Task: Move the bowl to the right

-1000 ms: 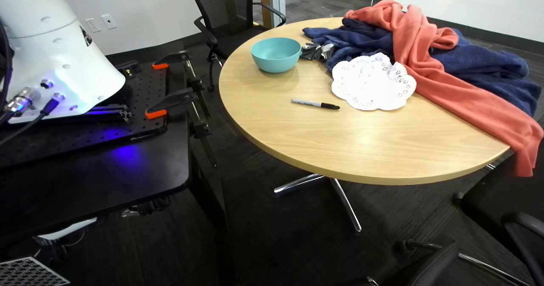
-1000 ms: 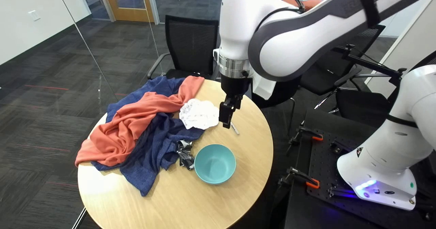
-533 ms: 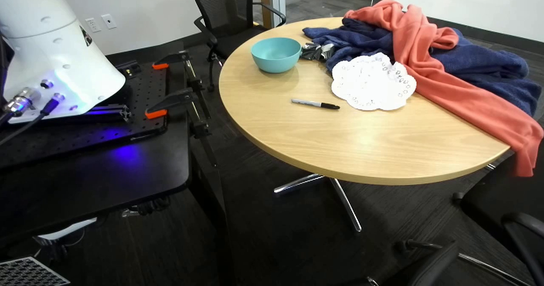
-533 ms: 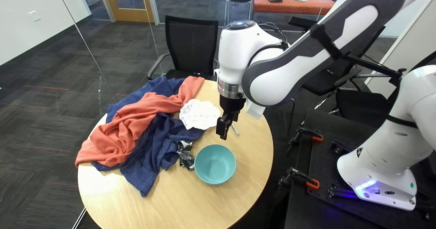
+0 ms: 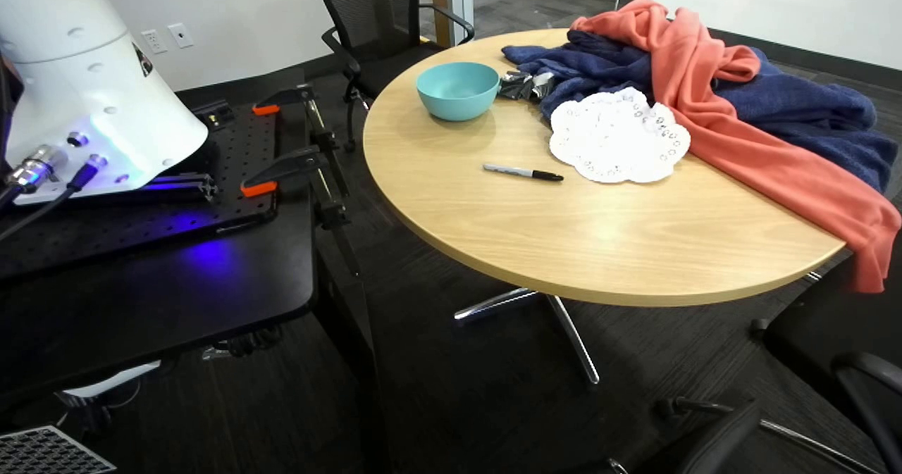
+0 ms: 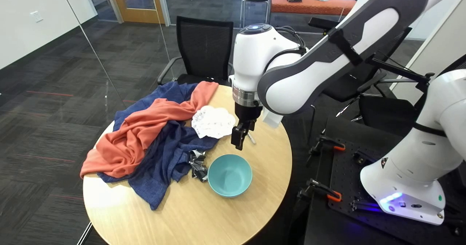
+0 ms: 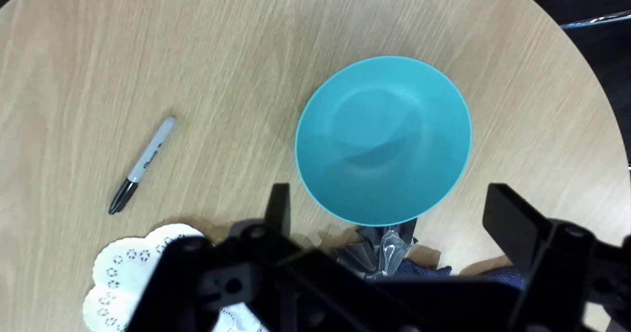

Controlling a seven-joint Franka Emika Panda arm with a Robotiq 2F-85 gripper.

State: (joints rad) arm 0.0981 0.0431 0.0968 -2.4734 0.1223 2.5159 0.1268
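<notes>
My arm (image 6: 291, 92) came down closer to the bowl (image 7: 382, 139) this past second — end effector (image 7: 389, 206) spread wide, nothing in it. Bowl's unmoved on the worktop (image 6: 182, 219), so I'd guess grabbing's next.

The bowl (image 7: 383, 139) is plain turquoise, inside and out; the gripper (image 7: 388, 199) is black; the table (image 7: 222, 75) is pale tan with a fine streaky grain; the pen (image 7: 143, 164) is light grey with dark lettering and a black cap; the doily (image 5: 620, 136) is white, its edge patterned with small flowers; the navy cloth (image 6: 160, 186) and the coral cloth (image 6: 138, 128) are plain; the scrap (image 5: 521, 86) is black and silver; the arm (image 6: 291, 95) is white with dark grey bands; the floor (image 6: 47, 135) is dark grey with thin red lines
</notes>
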